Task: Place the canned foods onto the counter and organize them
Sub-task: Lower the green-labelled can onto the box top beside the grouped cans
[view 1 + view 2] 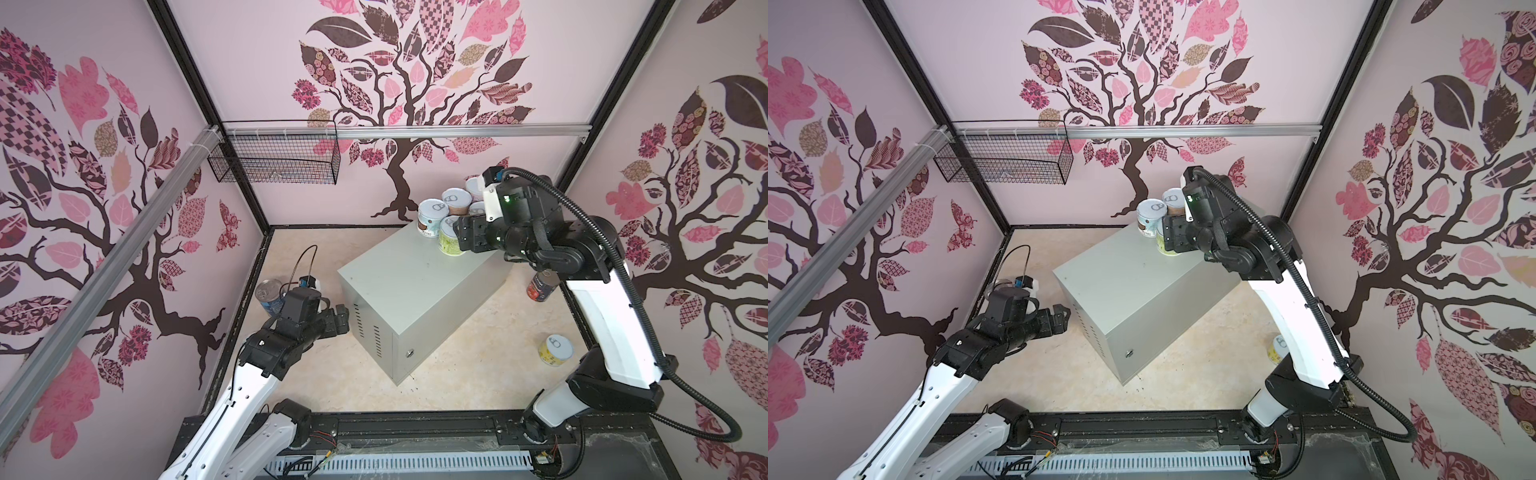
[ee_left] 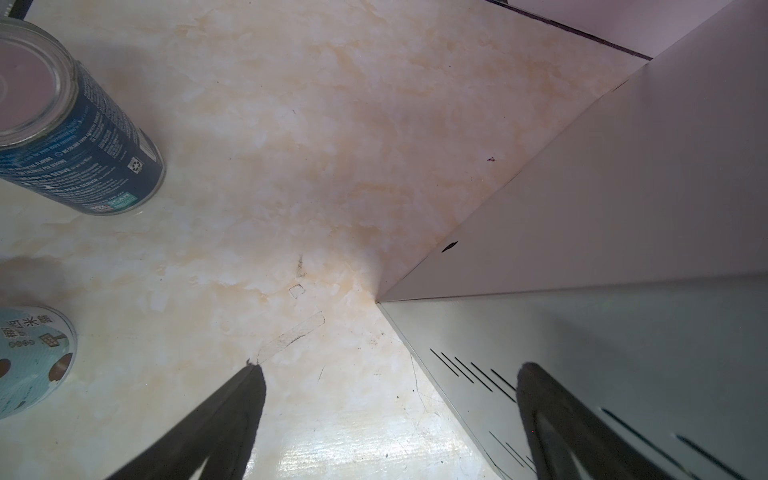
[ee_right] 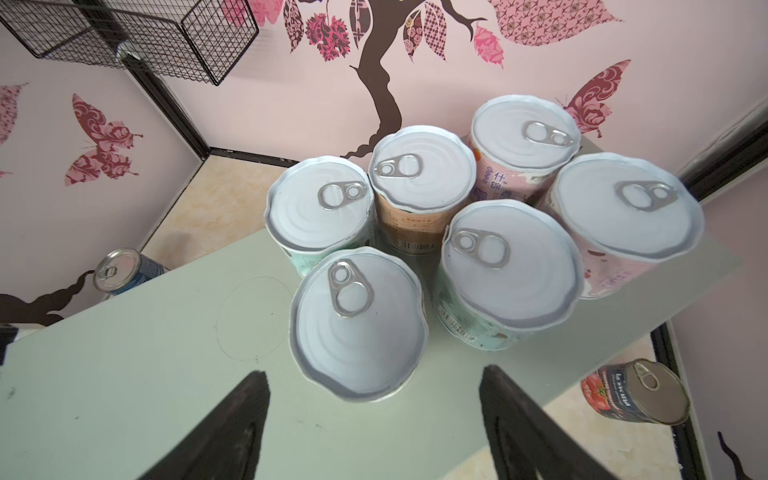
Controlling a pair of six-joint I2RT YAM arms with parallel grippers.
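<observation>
The counter (image 1: 415, 282) is a light-grey metal box on the floor. Several short pull-tab cans (image 3: 419, 170) stand clustered at its far end. My right gripper (image 3: 374, 372) hovers open just in front of the nearest one, a green-labelled can (image 1: 449, 239), with nothing between the fingers. On the floor stand a tall blue can (image 1: 268, 295), a tomato can (image 1: 542, 286) and a yellow short can (image 1: 555, 351). My left gripper (image 2: 392, 368) is open and empty, low beside the counter's vent slots (image 2: 473, 372). The left wrist view also shows a pale-blue short can (image 2: 29, 361).
A black wire basket (image 1: 274, 156) hangs on the rail at the back left. Patterned walls close in three sides. The right arm's black cable hose (image 1: 623, 270) loops out to the right. The tomato can is partly hidden under the right arm.
</observation>
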